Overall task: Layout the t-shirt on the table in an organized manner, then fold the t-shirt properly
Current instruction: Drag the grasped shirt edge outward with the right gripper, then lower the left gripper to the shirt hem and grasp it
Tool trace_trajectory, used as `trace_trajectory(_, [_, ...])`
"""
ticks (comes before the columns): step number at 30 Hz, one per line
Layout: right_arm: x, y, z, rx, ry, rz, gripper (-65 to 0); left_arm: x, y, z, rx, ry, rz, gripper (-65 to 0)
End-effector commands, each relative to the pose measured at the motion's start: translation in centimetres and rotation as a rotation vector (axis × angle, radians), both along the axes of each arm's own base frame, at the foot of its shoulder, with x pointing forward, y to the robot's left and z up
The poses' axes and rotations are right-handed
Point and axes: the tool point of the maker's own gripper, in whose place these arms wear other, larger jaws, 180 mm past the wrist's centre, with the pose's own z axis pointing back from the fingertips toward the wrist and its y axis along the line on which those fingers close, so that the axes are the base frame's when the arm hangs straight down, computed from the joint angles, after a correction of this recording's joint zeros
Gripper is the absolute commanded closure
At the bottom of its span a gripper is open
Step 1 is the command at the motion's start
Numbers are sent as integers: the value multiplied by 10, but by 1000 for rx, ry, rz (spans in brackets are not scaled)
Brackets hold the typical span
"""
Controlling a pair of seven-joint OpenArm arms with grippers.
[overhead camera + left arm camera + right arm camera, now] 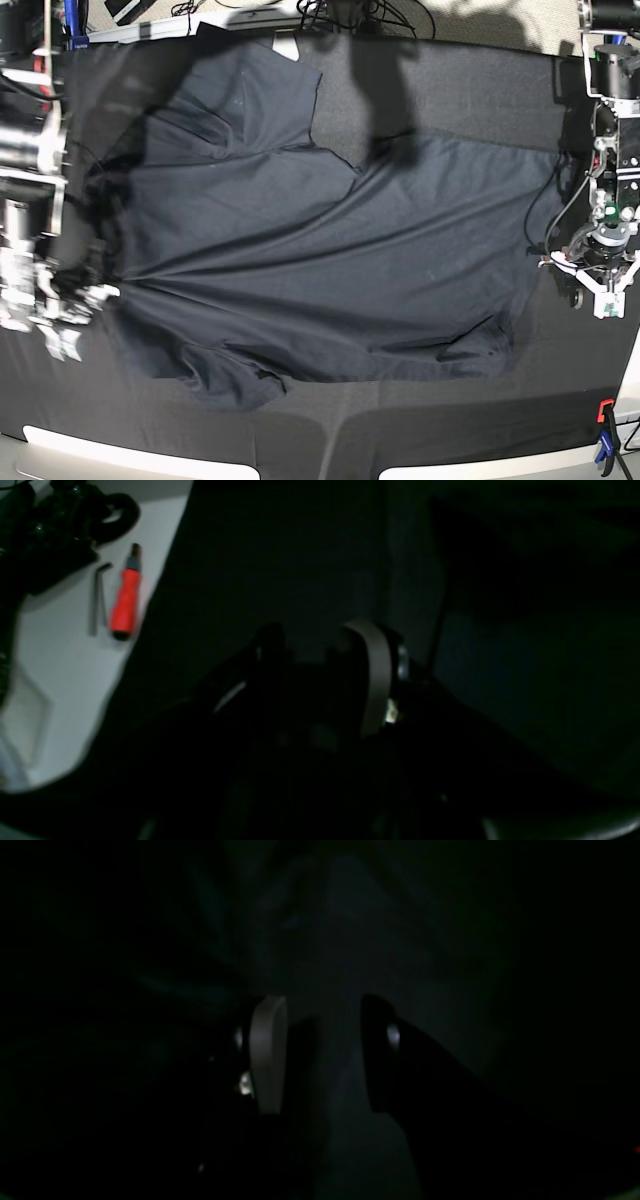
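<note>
- Left wrist view: you are looking past the left gripper [320, 675] at dark cloth. Its fingers are standing apart with nothing between them; one pale pad [375, 675] is showing right of centre. The t-shirt [525, 680] is filling the right side of the frame, its edge running just beside the gripper. At upper left a red-handled screwdriver [125, 600] and a hex key [99, 597] are lying on the pale surface [60, 680], well clear of the cloth.
- Right wrist view: very dim. The right gripper [325, 1055] is showing its two fingers apart, a pale pad [267, 1055] on the left and a dark one on the right, with bluish fabric visible in the gap. I cannot tell whether the tips are touching the cloth; nothing is reading as pinched.
- Base view: the t-shirt [320, 250] is lying spread across the centre of the table [470, 90], hem toward the right of frame. One sleeve is folded at upper left and the other is bunched at lower left, with creases radiating from the left edge. The right gripper [75, 300] is sitting at that left edge; the left gripper [598, 290] is hovering at right, just off the hem.
- Judgement: layout is not finished. You are best regrasping the bunched lower-left sleeve near its edge, pinching one layer only, and drawing outward slowly while the other arm is anchoring the hem.
</note>
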Motion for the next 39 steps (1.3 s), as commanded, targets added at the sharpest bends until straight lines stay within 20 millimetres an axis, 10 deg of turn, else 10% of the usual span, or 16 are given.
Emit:
trace_trajectory(1, [15,-14,27,-25,-70,-14,-241,11,2,24,5,-73,-19,-205])
trace_trajectory(9, [15,-22,34,35,-125,-68,-241,20,-29,27,-87,-87,-116,-205])
trace_trajectory(27, [40,158,7,528,-90,265,-240,95,-48,-2,-293,130,-123,-215])
trace_trajectory(39, [26,214,-11,627,1,331,-240,129,-68,15,-479,69,-130,-218])
